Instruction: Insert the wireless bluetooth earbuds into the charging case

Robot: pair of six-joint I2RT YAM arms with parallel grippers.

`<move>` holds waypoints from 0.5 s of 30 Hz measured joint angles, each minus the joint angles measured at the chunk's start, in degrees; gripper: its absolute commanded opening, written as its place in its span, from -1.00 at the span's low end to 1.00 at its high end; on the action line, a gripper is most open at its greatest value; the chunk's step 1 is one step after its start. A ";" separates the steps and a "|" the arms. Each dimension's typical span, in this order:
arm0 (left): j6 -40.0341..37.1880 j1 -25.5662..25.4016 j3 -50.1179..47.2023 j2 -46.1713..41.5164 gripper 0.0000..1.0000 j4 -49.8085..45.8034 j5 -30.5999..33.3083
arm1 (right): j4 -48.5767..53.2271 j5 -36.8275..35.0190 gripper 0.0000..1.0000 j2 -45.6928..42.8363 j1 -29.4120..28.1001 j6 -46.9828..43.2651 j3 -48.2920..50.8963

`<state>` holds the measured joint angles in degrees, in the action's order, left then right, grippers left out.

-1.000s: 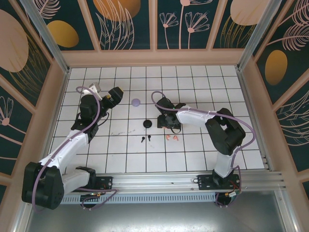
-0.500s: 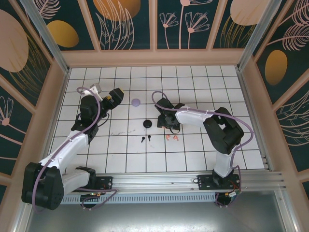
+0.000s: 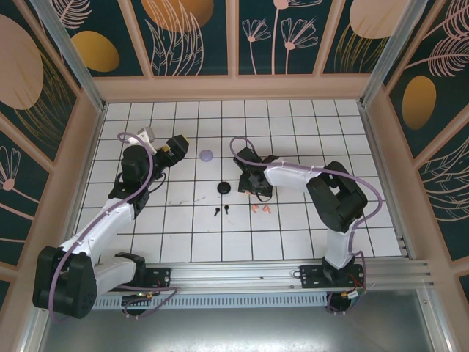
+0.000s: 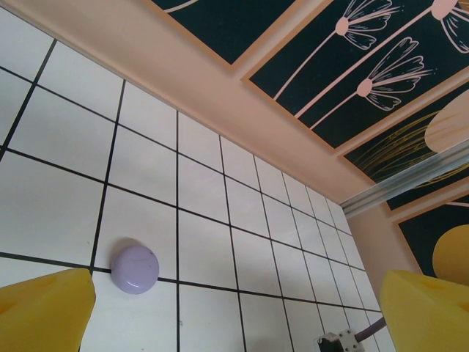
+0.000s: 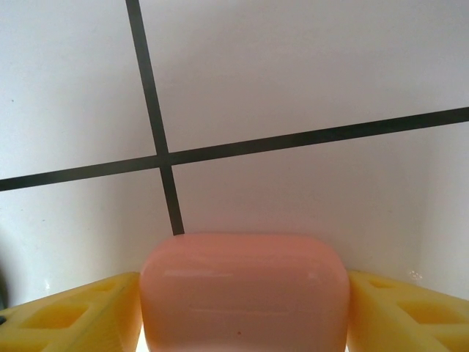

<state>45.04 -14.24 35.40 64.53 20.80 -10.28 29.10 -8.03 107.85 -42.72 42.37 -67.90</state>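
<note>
The right gripper pinches the salmon-pink charging case near the table's middle, the pink earbuds lying just nearer the front edge. The left gripper hangs spread wide by the lilac case. Squeeze squarely on the pink case's sides so it cannot twist.

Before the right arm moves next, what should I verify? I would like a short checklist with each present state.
1. Salmon-pink rounded plastic case touched by both fingers of the right gripper: ok.
2. Case lid open: cannot tell.
3. Two salmon-pink earbuds lying free on the white tiled table: ok.
4. Left gripper open and empty, apart from the lilac round case: ok.
5. Pink case clear of the table: cannot tell.
</note>
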 measured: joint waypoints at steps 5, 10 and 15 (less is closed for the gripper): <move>-0.50 -0.02 0.00 0.00 0.98 0.00 0.00 | 0.52 -0.07 0.36 0.22 0.00 1.07 -0.33; -1.05 -0.02 -0.11 0.00 0.98 0.02 0.00 | 0.81 -0.48 0.10 0.22 -0.13 1.97 -0.48; -1.90 -0.07 -1.99 0.02 0.97 1.16 -0.50 | 0.57 -0.74 -0.12 0.02 -0.31 2.56 -0.63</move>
<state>43.13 -14.31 33.41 64.55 21.96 -10.79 29.67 -8.78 107.87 -43.03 44.93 -68.53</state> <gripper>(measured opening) 0.987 0.519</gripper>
